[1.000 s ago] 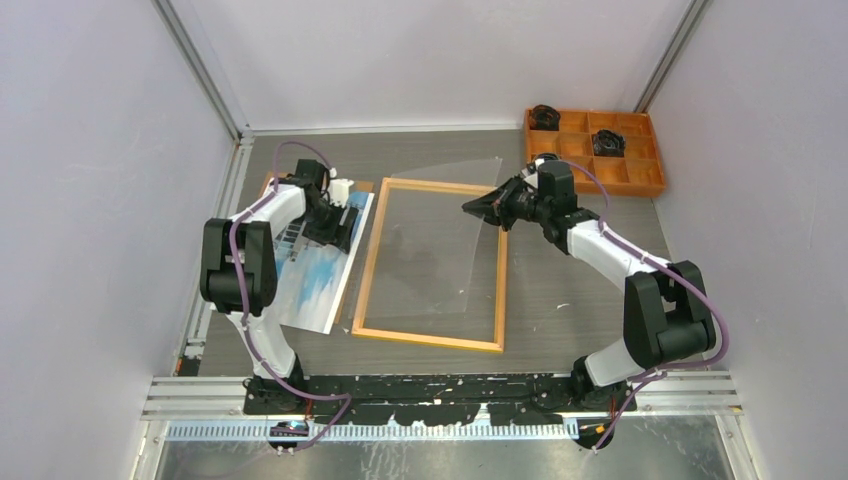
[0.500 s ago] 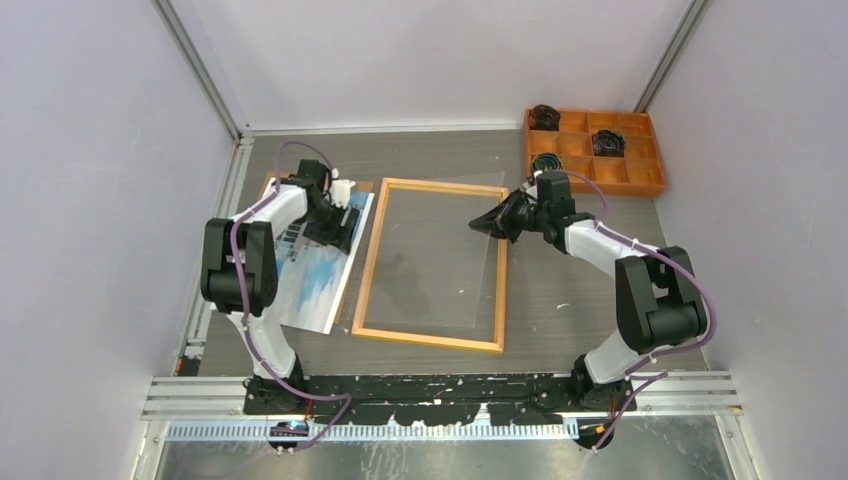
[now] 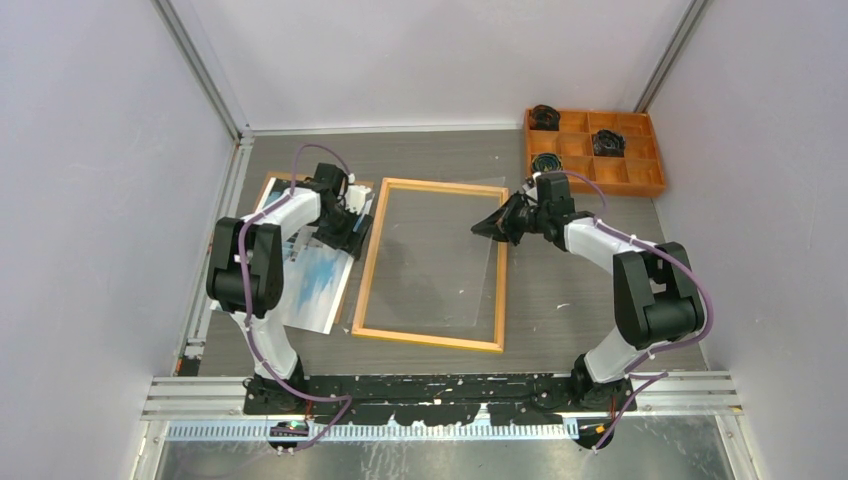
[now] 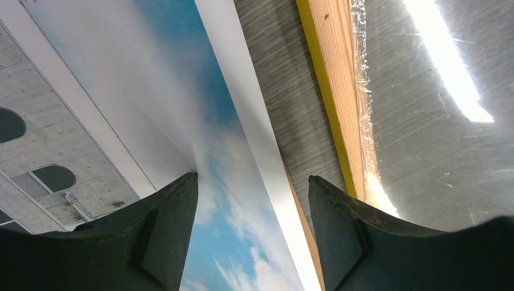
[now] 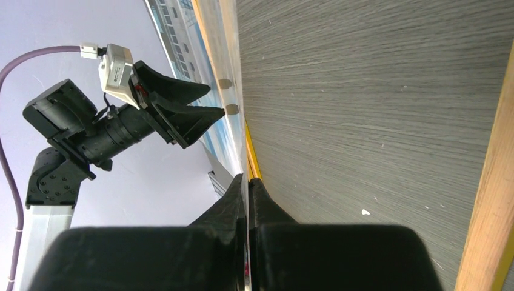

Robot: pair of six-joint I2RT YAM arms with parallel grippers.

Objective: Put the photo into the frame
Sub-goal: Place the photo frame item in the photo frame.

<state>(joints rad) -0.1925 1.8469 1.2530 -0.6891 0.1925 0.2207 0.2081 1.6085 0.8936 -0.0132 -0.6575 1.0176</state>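
Hiding part of the photo (image 3: 308,282), the left hand (image 4: 252,182) gapes wide; right hand (image 5: 247,180) pinches the clear sheet (image 3: 440,255)

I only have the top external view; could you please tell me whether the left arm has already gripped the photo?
Observer: No. In the left wrist view the left gripper is open, and the white right margin of the photo lies between its fingers.
Operator: Thank you. Is the right arm holding anything?
Observer: Yes. In the right wrist view the right gripper is shut on the thin edge of the clear sheet.
Operator: Which face of the frame is up?
Observer: The left wrist view shows bare wood facing up on the frame, with a yellow strip along its outer edge.
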